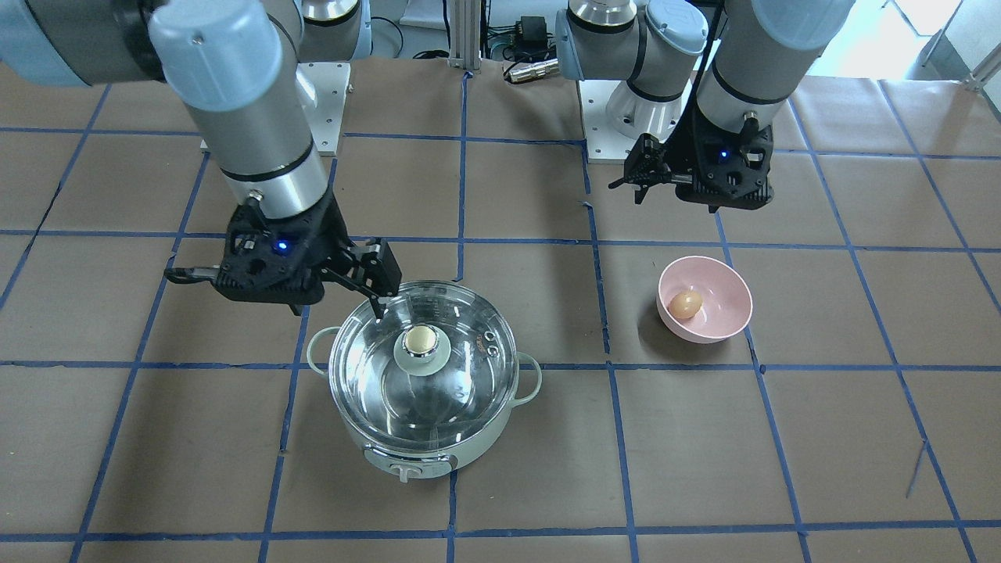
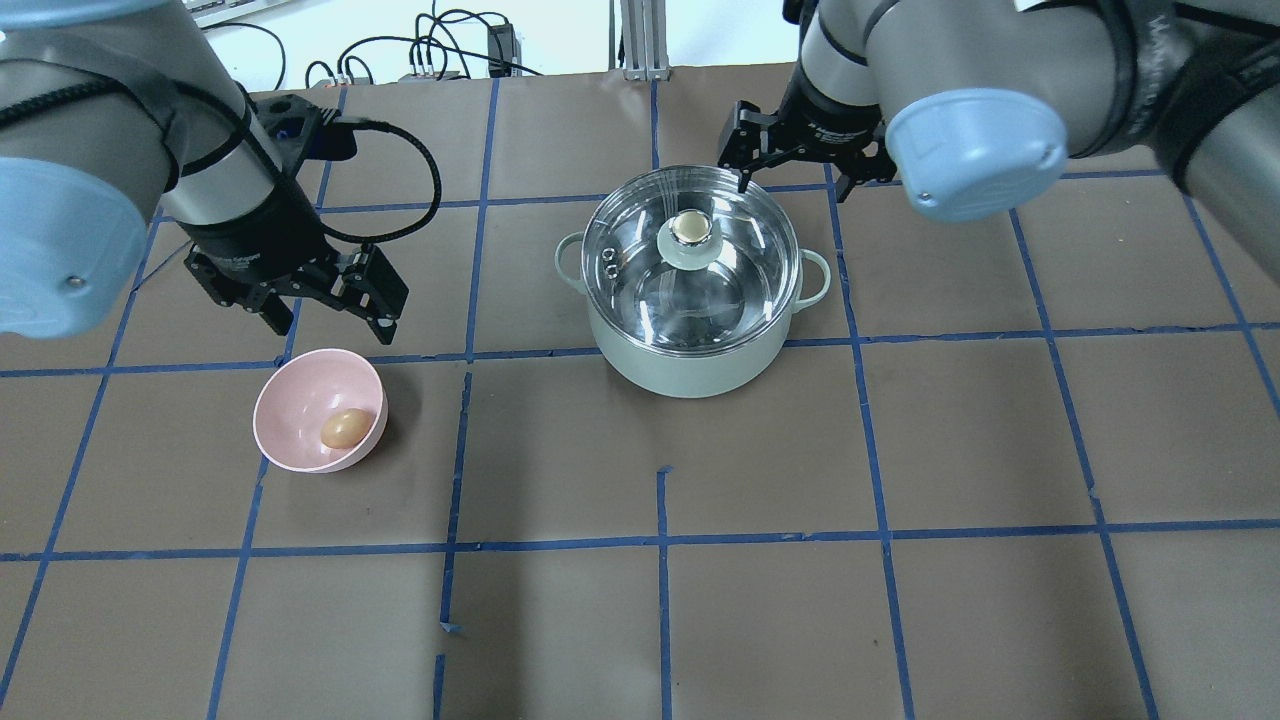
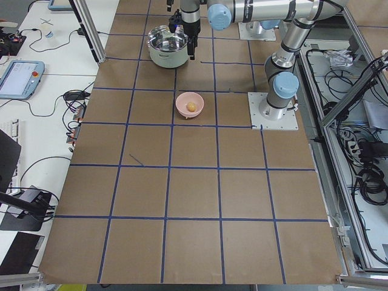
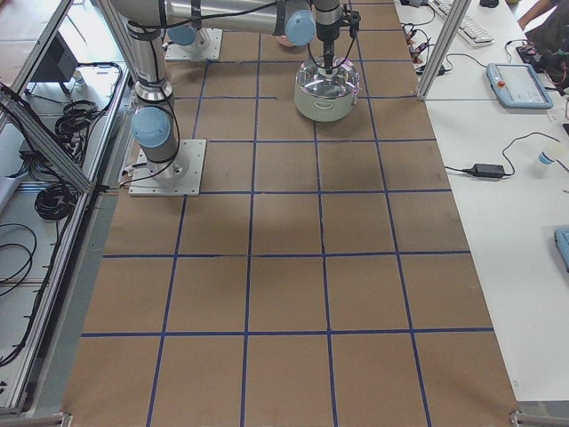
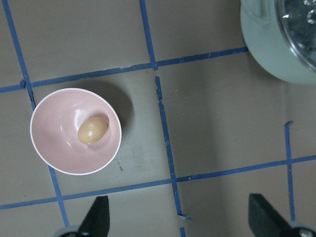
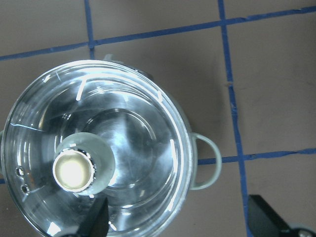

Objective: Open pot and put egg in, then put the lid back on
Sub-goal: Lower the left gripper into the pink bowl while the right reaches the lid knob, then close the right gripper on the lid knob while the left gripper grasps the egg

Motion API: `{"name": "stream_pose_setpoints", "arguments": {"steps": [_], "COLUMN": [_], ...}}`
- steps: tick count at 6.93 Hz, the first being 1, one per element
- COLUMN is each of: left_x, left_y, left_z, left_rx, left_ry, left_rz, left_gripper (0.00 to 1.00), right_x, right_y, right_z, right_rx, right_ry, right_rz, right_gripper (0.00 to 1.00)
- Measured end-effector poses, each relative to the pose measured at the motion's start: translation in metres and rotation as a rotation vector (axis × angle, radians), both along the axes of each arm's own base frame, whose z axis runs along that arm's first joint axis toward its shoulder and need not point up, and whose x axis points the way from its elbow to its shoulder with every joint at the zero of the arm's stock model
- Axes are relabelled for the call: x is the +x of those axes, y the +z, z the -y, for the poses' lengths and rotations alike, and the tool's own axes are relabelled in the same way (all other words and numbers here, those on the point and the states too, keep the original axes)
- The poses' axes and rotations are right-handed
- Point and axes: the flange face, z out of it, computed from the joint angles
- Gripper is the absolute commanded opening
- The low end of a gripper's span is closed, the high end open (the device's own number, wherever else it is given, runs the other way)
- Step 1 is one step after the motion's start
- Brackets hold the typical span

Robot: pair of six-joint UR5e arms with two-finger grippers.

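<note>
At upper centre of the overhead view sits the pot (image 2: 690,370), lid (image 2: 700,290) on. Right gripper (image 2: 800,185) hangs at its far rim, jaws spread. Left gripper (image 2: 330,325), also spread, hovers near the pink bowl (image 2: 290,370) at left, which cradles the egg (image 2: 343,428). Best to centre squarely over the knob (image 2: 690,226) before pinching.

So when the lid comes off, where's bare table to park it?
Bare paper lies between the pot and the pink bowl, with a wider stretch on the pot's side opposite the right gripper. It is crowded where that gripper hangs at the rim of the lid, and where the left gripper hangs beside the bowl holding the egg.
</note>
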Motion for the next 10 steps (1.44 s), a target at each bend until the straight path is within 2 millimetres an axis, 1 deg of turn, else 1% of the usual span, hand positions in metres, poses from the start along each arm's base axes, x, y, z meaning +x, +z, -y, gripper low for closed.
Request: {"name": "stream_pose_setpoints", "arguments": {"steps": [1, 2, 3, 4, 6, 7, 8, 10], "left_x": [0.026, 0.05, 0.069, 0.081, 0.085, 0.086, 0.088, 0.099], "left_y": [-0.029, -0.058, -0.088, -0.113, -0.162, -0.182, -0.19, -0.194], "left_z": [-0.003, -0.005, -0.007, -0.008, -0.017, -0.021, -0.02, -0.017], "left_rx": [0.049, 0.089, 0.12, 0.132, 0.067, 0.017, -0.026, -0.068], "left_ry": [0.0, -0.024, -0.087, -0.149, -0.185, -0.179, -0.169, -0.127], "left_rz": [-0.003, -0.014, -0.005, 0.029, 0.064, 0.075, 0.08, 0.036], "left_gripper": [0.97, 0.97, 0.97, 0.97, 0.97, 0.97, 0.97, 0.96], "right_x": [0.018, 0.026, 0.031, 0.037, 0.056, 0.068, 0.075, 0.077], "right_y": [-0.02, -0.036, -0.049, -0.058, -0.061, -0.066, -0.07, -0.07], "right_z": [0.009, 0.015, 0.02, 0.023, 0.027, 0.027, 0.027, 0.026], "right_rx": [-0.002, 0.004, 0.012, 0.015, 0.01, 0.014, 0.018, 0.018], "right_ry": [-0.004, -0.009, -0.011, -0.015, -0.033, -0.032, -0.027, -0.023], "right_rz": [0.007, 0.008, 0.007, 0.009, 0.02, 0.021, 0.018, 0.009], "right_gripper": [1.0, 1.0, 1.0, 1.0, 1.0, 1.0, 1.0, 1.0]}}
